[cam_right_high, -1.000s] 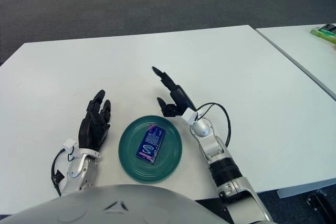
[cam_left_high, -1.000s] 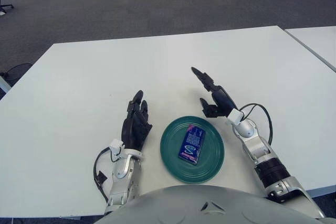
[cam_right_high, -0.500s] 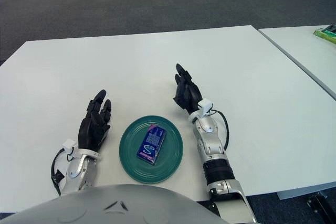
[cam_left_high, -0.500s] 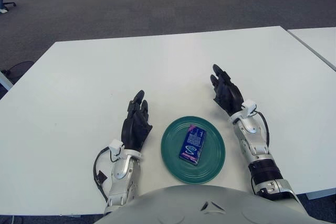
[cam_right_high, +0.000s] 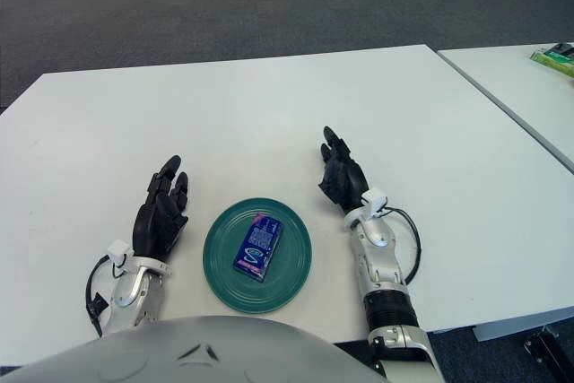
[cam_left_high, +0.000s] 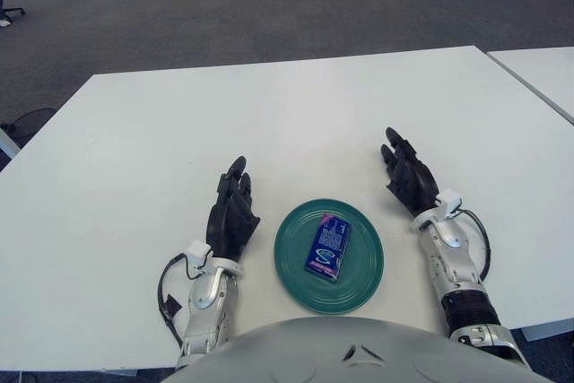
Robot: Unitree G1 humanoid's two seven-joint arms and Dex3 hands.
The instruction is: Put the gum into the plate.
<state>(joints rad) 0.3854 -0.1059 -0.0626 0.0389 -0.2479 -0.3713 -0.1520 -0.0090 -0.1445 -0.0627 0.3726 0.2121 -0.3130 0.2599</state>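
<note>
STATUS: placement judged complete | gum (cam_left_high: 327, 248) lies flat inside plate (cam_left_high: 369, 268), near tabletop (cam_left_high: 134, 150) edge | left hand (cam_left_high: 231, 214) left of plate, fingers extended, empty | right hand (cam_left_high: 410, 180) right of plate, fingers extended, empty | REMAINING: none apparent

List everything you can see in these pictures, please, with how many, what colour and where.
Gum pack: one, blue with purple ends, lying flat in the middle of the plate.
Plate: one, dark green, on the near edge of the table, between the two hands.
Table: one, white, filling most of the view.
Second table: one, white, at the far right, apart from the first.
Green packet: one, on the second table at the right edge of the view.
Floor: dark grey carpet behind the tables.
Left hand: one, black, held above the table left of the plate, holding nothing.
Right hand: one, black, right of the plate, holding nothing.
</note>
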